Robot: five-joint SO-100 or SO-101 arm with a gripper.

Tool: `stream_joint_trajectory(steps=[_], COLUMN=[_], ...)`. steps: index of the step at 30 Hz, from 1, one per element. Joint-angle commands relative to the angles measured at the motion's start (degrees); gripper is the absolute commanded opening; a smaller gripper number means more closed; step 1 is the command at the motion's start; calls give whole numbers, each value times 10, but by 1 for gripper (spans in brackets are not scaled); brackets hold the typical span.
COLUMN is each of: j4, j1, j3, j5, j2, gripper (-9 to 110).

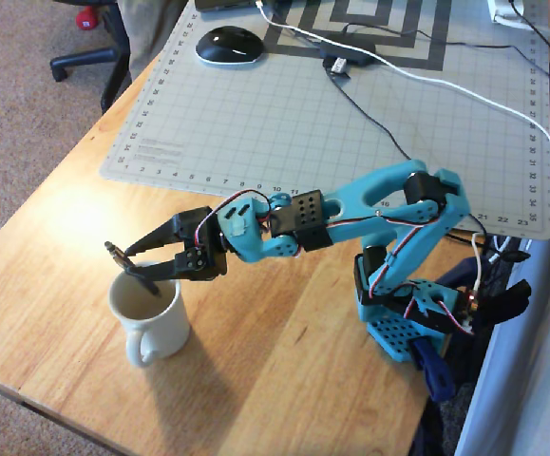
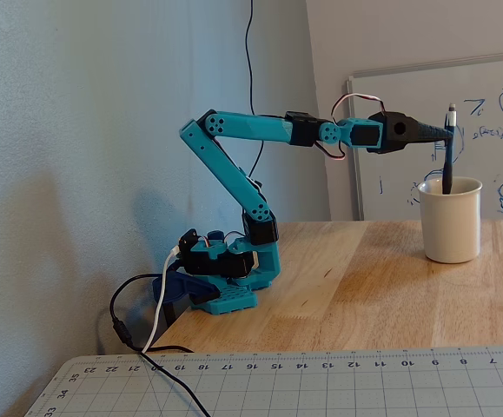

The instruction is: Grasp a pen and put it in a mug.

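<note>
The cream-white mug point(image 1: 161, 323) stands near the table's front left edge in the overhead view, handle toward the front. It is at the right in the fixed view point(image 2: 451, 228). My gripper point(image 1: 138, 265) reaches over the mug's rim and is shut on the dark pen point(image 1: 123, 258). The pen point(image 2: 447, 165) stands nearly upright, its silvery tip up and its lower end inside the mug's mouth. In the fixed view my gripper point(image 2: 445, 135) holds the pen a little above the rim.
A grey cutting mat point(image 1: 350, 104) covers the back of the wooden table, with a black mouse point(image 1: 227, 45) and black and white cables point(image 1: 426, 81) on it. The arm's base point(image 1: 412, 318) stands at the right edge. A whiteboard point(image 2: 494, 113) leans behind the mug.
</note>
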State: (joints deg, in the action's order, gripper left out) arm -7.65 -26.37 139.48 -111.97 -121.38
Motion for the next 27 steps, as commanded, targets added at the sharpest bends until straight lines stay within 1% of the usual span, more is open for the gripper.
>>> stream_joint_trajectory(steps=[1, 3, 8, 11, 13, 19, 21, 24, 27], j4=[-22, -22, -13, -3, 19, 83, 102, 145, 203], j1=[-4, -1, 1, 10, 25, 55, 68, 85, 98], j3=[-60, -60, -75, -74, -73, -75, -71, -62, -41], j5=[0, 1, 5, 54, 127, 423, 499, 586, 640], j2=[-11, -12, -30, -42, -52, -98, -123, -158, -195], gripper=[11, 13, 14, 13, 11, 7, 5, 2, 1])
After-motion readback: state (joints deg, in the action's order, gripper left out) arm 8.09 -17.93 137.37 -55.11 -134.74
